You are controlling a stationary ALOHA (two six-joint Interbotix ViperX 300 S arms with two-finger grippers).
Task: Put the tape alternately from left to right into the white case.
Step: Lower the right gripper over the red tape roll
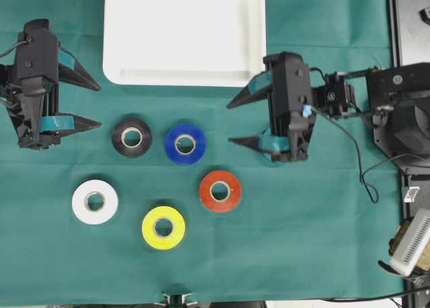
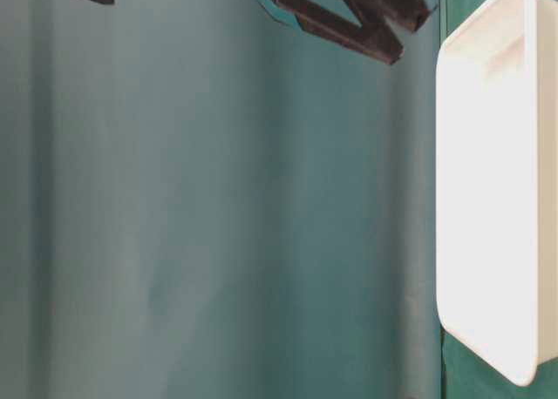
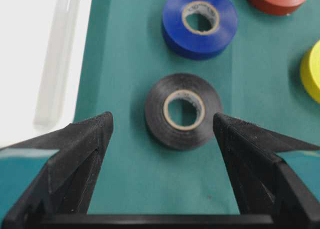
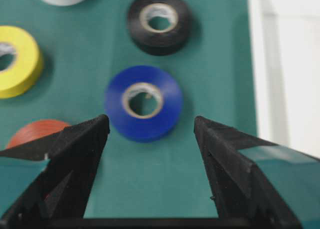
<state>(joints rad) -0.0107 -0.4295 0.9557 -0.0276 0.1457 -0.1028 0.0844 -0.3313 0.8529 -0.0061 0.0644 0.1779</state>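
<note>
Lying flat, glossy round black tape (image 3: 183, 110) beside smooth white case (image 3: 30, 59).

white case (image 1: 134, 59) sits at top centre of the cloth (image 1: 322, 227), nothing in it. Six tape rolls lie flat below it, all apart: two side by side (image 1: 132, 137) (image 1: 185, 144) nearest the case, one partly under the right gripper, one (image 1: 95, 202) lower left, one (image 1: 220, 191) lower right, one (image 1: 163, 227) lowest, between those.
</note>
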